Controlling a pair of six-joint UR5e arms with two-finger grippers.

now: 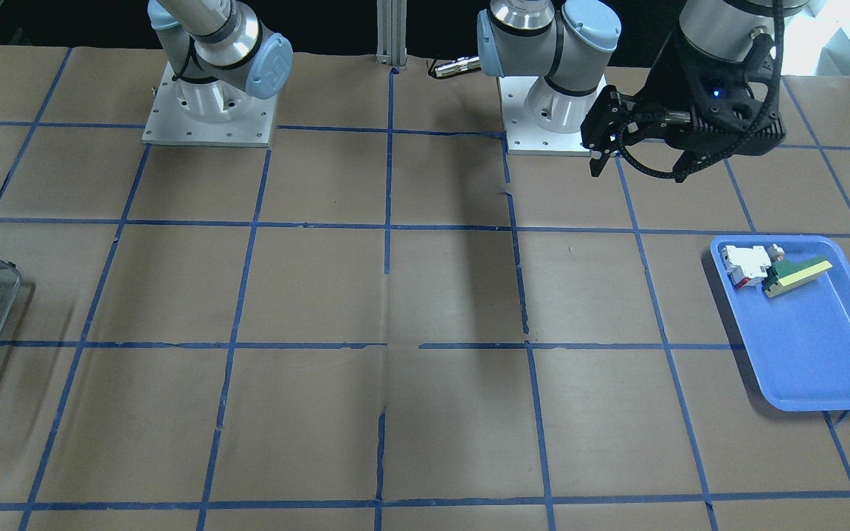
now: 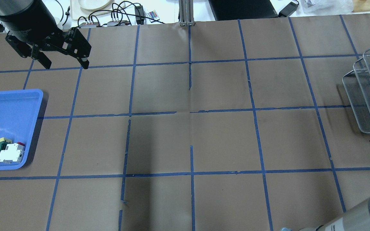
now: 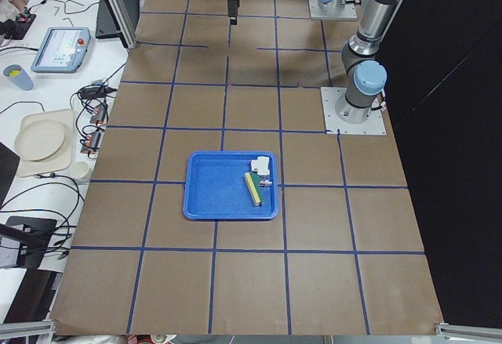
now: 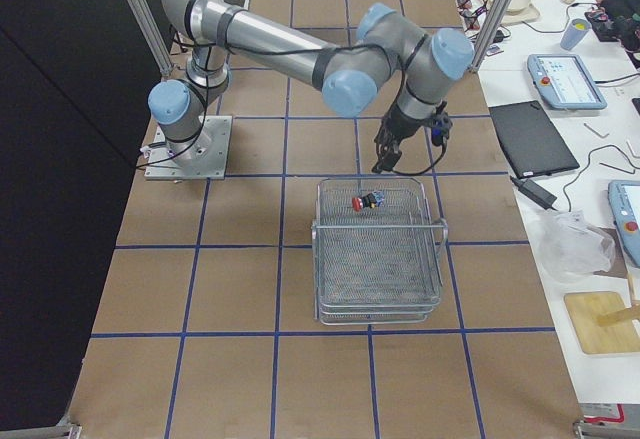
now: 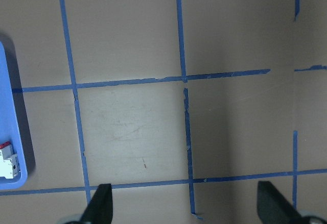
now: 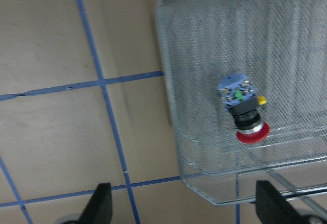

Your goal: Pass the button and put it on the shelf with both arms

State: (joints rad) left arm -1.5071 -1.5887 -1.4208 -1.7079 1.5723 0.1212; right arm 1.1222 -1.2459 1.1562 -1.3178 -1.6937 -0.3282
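Note:
The button (image 4: 368, 201) with its red cap lies on its side in the top tier of the wire-mesh shelf (image 4: 380, 259). It also shows in the right wrist view (image 6: 243, 113), on the mesh of the shelf (image 6: 204, 40). My right gripper (image 6: 184, 208) is open and empty, raised beside the shelf's edge, apart from the button; it also shows in the exterior right view (image 4: 386, 159). My left gripper (image 2: 66, 65) is open and empty, high above the table beyond the blue tray (image 2: 8, 106). It also shows in the front-facing view (image 1: 639, 171).
The blue tray (image 1: 801, 346) holds a white-and-red block (image 1: 746, 265) and a green-and-yellow wedge (image 1: 797, 276). The shelf (image 2: 368, 96) stands at the table's right end. The arm bases (image 1: 207, 110) stand on the robot's side. Cables and a laptop lie past the far edge.

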